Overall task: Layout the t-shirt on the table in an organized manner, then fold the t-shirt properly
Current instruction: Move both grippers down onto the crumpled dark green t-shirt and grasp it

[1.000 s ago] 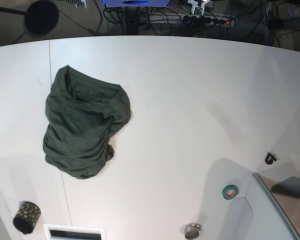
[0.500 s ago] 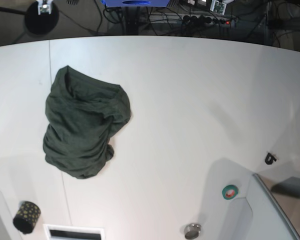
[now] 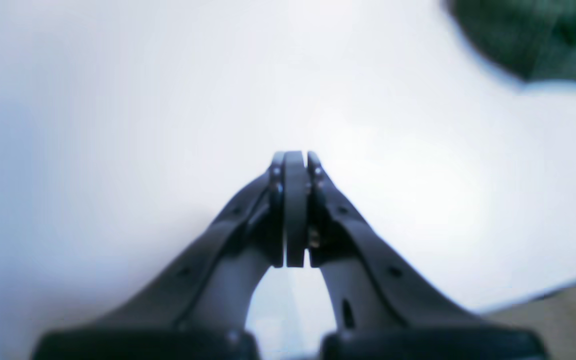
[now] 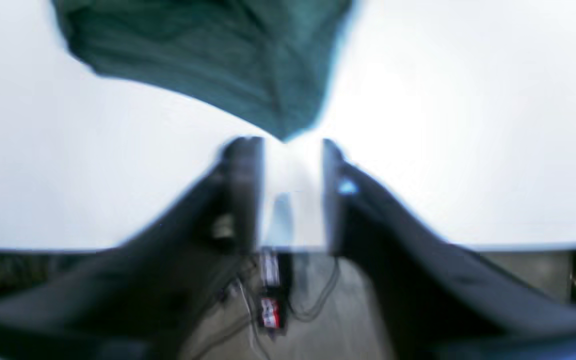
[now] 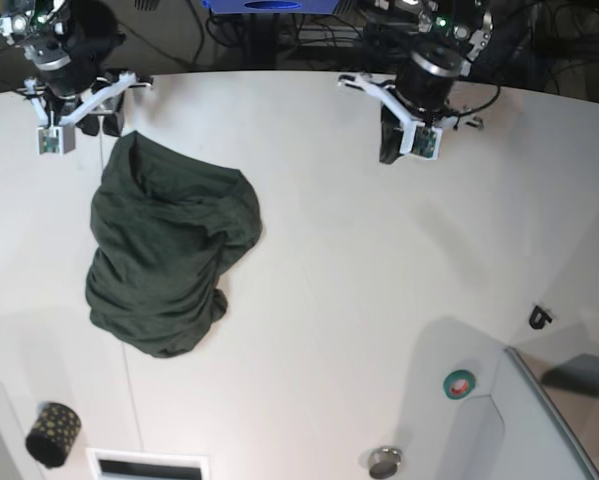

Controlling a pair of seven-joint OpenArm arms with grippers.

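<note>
White worktop [image 5: 379,260] spreading wide, curved far edge backing onto dark floor and cables. Lying crumpled on the base view's left half: dark green t-shirt [image 5: 169,250], bunched in a heap, sleeves tucked out of sight. Hovering at the far edge beside the shirt's top: right gripper [image 4: 290,150], jaws standing apart, holding nothing. Hanging over bare worktop, well apart from the shirt: left gripper [image 3: 295,165], jaws pressing together, gripping nothing.

Bare table [image 5: 359,250] between t-shirt [image 5: 169,250] and tape roll [image 5: 459,383].
</note>
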